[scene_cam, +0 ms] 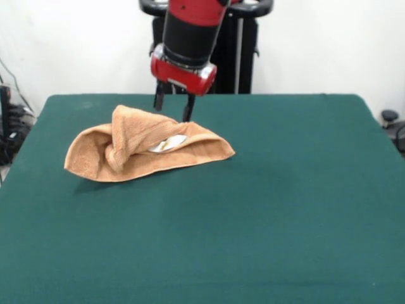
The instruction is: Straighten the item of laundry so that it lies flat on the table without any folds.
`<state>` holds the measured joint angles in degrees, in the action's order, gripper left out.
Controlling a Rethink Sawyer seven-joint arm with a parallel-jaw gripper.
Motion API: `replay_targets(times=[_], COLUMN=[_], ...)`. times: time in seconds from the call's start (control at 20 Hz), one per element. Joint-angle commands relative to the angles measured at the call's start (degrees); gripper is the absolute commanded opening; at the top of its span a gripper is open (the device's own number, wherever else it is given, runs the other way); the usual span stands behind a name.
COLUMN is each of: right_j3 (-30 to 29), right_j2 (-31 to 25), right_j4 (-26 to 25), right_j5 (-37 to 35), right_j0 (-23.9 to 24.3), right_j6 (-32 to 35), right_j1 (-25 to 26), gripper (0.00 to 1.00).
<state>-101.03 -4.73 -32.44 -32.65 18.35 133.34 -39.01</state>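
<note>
Towel [142, 152] lies crumpled w/ folds, white label [169, 144] showing, on green table [285, 190]; gripper [173, 106] fingers apart just above its rear edge.

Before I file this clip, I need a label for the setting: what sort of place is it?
Most likely a robotics lab or test room, not a home. A red and black robot arm hangs its gripper over a crumpled towel on a table covered in plain green cloth, before bare white walls.
</note>
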Motion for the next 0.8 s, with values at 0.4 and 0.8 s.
replay_targets(times=[0.4,0.8], right_j3=[-6.5,-9.1], right_j2=[-3.9,-6.6], right_j4=[-5.3,-8.4], right_j5=[10.5,12.8], right_j0=[5.4,13.0], right_j6=[-4.7,-9.4], right_j1=[3.7,4.1], gripper=[1.00,1.00])
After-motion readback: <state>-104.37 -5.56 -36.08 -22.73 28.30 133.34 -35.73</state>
